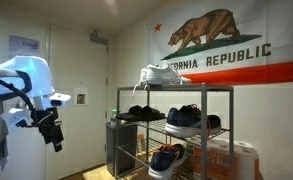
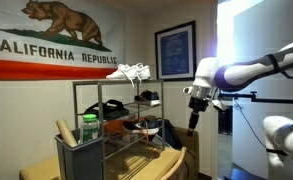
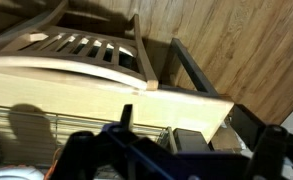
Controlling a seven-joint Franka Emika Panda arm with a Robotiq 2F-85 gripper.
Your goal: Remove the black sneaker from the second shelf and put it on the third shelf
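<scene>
With my end effector apparently spread, I judge the black sneaker light but bulky — soft upper, stiff sole — best pinched at its collar.

Rack: grey metal frame, finished matt. Second shelf: made of thin wire grid. Black sneaker: dark matt upper, smooth white sole. Flag: read as matt cloth. Arm: white glossy plastic shell, glare noted. Floor: wood grain, slight sheen. Slatted piece: pale smooth wood.
</scene>
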